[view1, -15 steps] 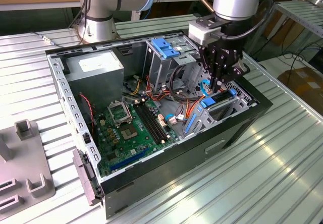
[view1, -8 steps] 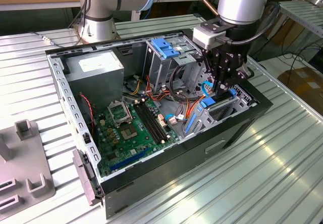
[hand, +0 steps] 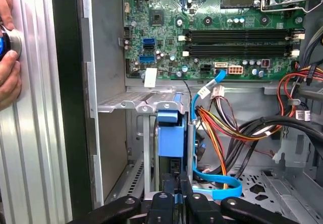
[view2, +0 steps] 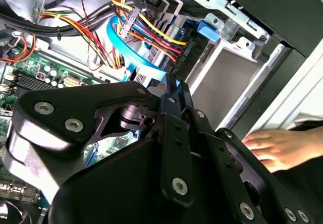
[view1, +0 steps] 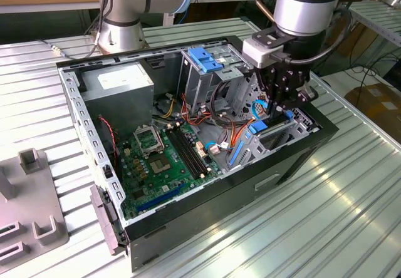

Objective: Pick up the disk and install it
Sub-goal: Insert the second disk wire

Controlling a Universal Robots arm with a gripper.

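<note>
An open desktop computer case (view1: 188, 221) lies on a ribbed metal tabletop (view1: 326, 228), motherboard (view1: 166, 159) exposed. The robot's gripper (view1: 283, 106) reaches down into the drive bay at the case's end toward the exterior view's right. In the first wrist view, its jaws (hand: 176, 196) appear clenched on the disk (hand: 170, 138), which stands on edge in its blue frame, partly seated in the metal bay (hand: 139, 103). A blue data cable (hand: 217, 186) and bundled power wires (hand: 222, 125) run just beside the disk and could snag or be pinched. A slightly tilted disk could jam on the bay rails. A person's hand (view2: 275, 146) rests near the case, close to the arm.
</note>
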